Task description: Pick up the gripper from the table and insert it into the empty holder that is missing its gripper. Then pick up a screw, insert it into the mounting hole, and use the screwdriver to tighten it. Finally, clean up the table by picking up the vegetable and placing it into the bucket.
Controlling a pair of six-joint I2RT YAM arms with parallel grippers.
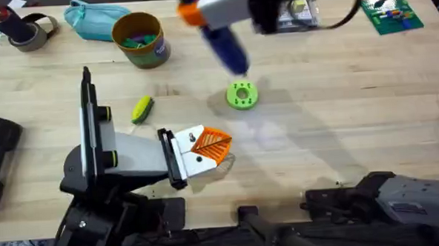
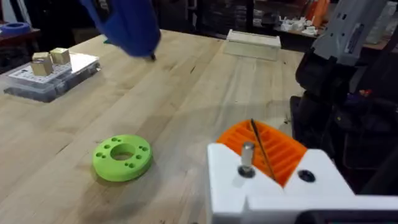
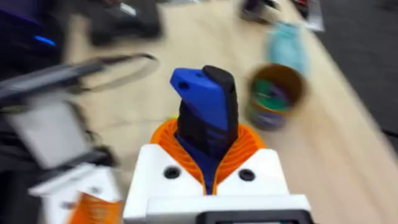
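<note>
Near the bench's front edge, the holder (image 1: 185,150) carries the gripper (image 1: 211,142) with a screw standing proud; left fingers' state unclear. Rightward, beyond the green disc (image 1: 241,94), the right gripper (image 3: 208,163) clamps the screwdriver (image 1: 223,47), tip slanting toward the front-right, well apart from the screw.

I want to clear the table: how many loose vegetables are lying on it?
1: the vegetable lies on the table left of the green disc, below the bucket. The bucket's contents are too unclear to tell.
</note>
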